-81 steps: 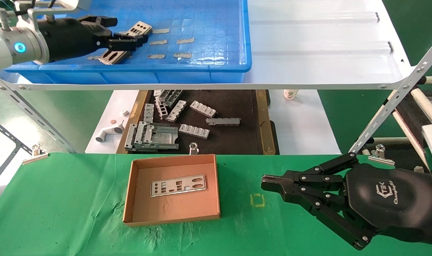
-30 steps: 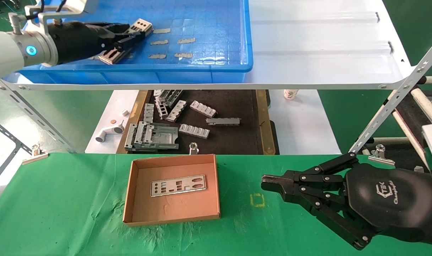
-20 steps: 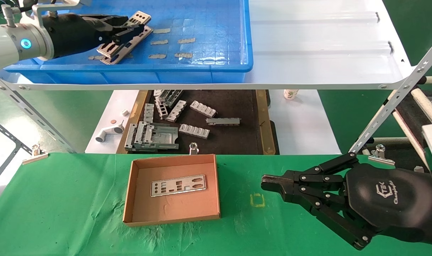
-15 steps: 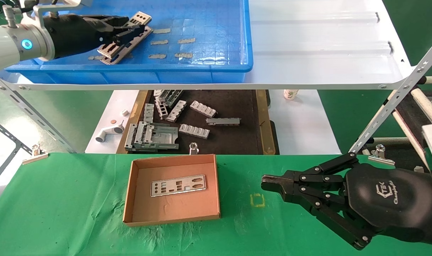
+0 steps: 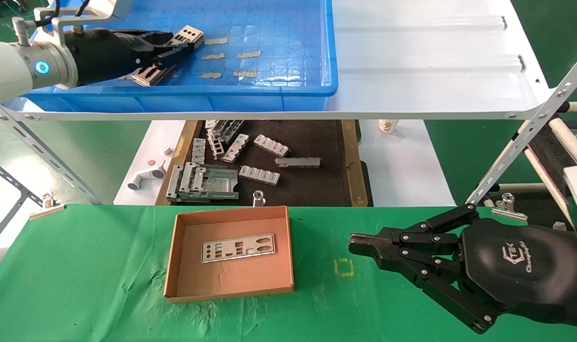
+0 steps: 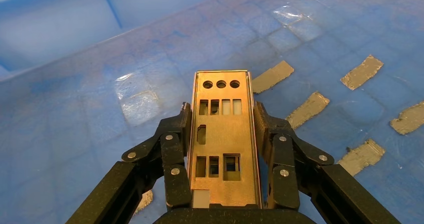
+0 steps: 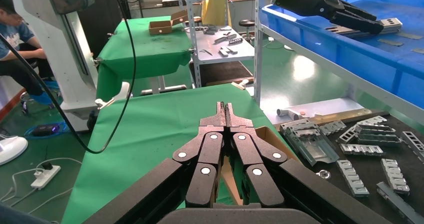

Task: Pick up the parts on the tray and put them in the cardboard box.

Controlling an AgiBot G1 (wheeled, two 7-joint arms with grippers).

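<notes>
Left gripper (image 6: 222,134) clamps a plate (image 6: 221,134), cut-outs clear only at the wrist.

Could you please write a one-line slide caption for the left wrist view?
Left gripper closed on a punched silver plate over the blue tray, jaws clamping its long edges.

Left pincer (image 6: 222,134) clamped, arm extended forward, right pincer (image 5: 357,245) closed, low
</notes>
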